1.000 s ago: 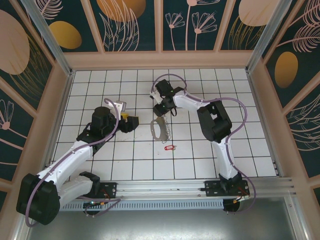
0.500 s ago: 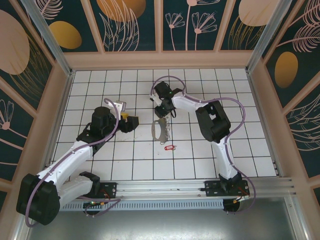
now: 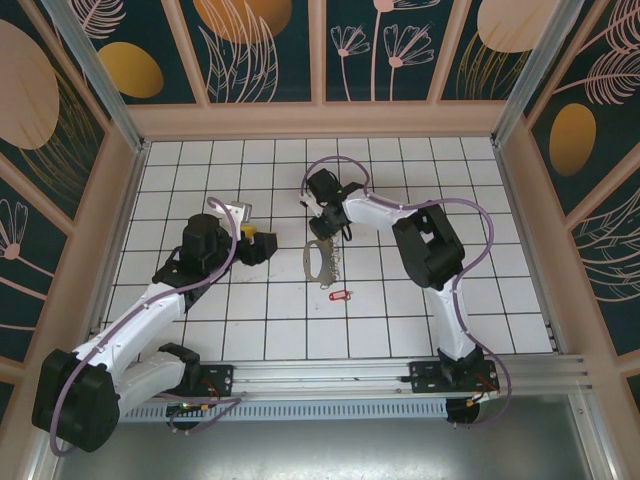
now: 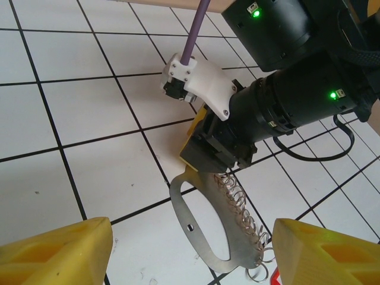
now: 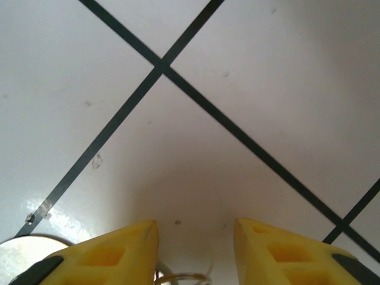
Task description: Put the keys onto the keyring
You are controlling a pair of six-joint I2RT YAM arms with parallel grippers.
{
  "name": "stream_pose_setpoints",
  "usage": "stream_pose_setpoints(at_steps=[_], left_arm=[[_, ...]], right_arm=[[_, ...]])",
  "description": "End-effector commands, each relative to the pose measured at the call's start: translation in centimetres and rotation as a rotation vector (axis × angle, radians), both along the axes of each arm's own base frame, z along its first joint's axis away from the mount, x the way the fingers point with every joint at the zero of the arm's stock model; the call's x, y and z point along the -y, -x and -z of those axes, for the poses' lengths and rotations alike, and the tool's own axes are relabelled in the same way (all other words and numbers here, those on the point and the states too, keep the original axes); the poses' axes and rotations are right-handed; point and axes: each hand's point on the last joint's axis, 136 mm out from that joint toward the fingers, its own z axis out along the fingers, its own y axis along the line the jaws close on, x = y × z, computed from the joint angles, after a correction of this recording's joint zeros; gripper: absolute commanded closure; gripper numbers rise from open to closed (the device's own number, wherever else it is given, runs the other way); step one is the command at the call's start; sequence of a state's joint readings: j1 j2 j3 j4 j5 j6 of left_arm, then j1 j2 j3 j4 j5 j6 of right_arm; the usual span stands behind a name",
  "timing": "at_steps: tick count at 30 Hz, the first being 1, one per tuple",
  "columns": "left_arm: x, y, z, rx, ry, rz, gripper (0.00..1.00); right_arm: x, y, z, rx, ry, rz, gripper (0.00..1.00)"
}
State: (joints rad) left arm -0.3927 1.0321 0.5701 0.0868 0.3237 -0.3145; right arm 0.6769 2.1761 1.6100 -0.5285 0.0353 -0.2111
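The left arm (image 3: 150, 315) reaches from the near left corner of the desk (image 3: 480, 300) toward its middle. The left tool (image 3: 262, 246) points at the keyring, hovering over bare tiles. In the left wrist view its yellow fingers (image 4: 59, 249) stand wide apart with nothing between them.

The right arm (image 3: 435, 250) rises from the near right corner, bends at the elbow and stretches left, its wrist turned down. The right tool (image 3: 326, 228) sits at the far end of the keyring (image 3: 317, 262), which lies about mid-desk with its long side running from the far edge to the near edge, small wire rings (image 4: 243, 208) strung along its right side. Its fingers (image 5: 113, 252) stand partly apart over the tile. Whether they pinch the keyring cannot be told.

The key with the red tag (image 3: 342, 295) lies flat on the desk just beside the keyring's near end, apart from both tools.
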Motion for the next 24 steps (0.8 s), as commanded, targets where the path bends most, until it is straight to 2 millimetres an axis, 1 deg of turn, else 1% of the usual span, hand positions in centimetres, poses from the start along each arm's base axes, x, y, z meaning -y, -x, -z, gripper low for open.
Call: stream_pose_setpoints(at_steps=[1, 6, 13, 15, 21, 24], left_arm=[[0.0, -0.2, -0.9, 0.055, 0.0, 0.003, 0.29], [0.0, -0.2, -0.9, 0.056, -0.001, 0.003, 0.29], [-0.1, 0.0, -1.0, 0.061, 0.0, 0.004, 0.29], [0.0, 0.0, -1.1, 0.062, 0.001, 0.006, 0.29], [0.0, 0.1, -1.3, 0.066, -0.001, 0.01, 0.29], [-0.1, 0.0, -1.3, 0.066, -0.002, 0.006, 0.29]], right_arm=[[1.0, 1.6, -0.6, -0.022, 0.036, 0.019, 0.63], [1.0, 1.8, -1.0, -0.02, 0.032, 0.029, 0.62], [0.7, 2.7, -1.7, -0.041, -0.01, 0.025, 0.62], [0.4, 3.2, -2.0, -0.066, -0.054, 0.017, 0.62], [0.6, 3.4, -3.1, -0.091, -0.145, 0.019, 0.61], [0.8, 3.5, -3.1, -0.095, -0.152, 0.019, 0.62]])
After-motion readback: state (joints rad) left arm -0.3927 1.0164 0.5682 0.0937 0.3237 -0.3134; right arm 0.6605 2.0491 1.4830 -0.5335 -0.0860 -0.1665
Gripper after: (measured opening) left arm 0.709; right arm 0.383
